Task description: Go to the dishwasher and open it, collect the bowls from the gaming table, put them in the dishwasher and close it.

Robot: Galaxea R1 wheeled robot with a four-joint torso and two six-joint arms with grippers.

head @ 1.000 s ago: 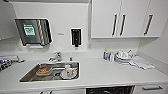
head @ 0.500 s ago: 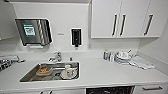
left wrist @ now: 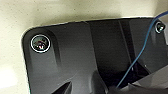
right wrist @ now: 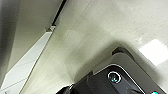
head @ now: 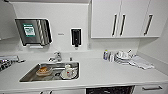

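The dishwasher (head: 110, 90) shows as a dark strip with a wire pattern under the white counter's front edge, right of the sink. The steel sink (head: 30, 76) holds a bowl with something orange in it (head: 44, 71) and white crockery (head: 68, 72). The gaming table is out of view. In the left wrist view my arm's dark plate (left wrist: 75, 57) hangs over a pale speckled floor (left wrist: 50, 11). The right wrist view has the same kind of floor (right wrist: 105, 27) and a white cabinet side (right wrist: 27, 62).
The white counter (head: 100, 72) runs the full width. A tap (head: 56, 57) stands behind the sink. Stacked dishes (head: 122, 56), small bottles (head: 107, 55) and a cloth (head: 141, 62) sit at the right. White wall cabinets (head: 120, 18), a towel dispenser (head: 33, 31) and a soap dispenser (head: 76, 37) hang above.
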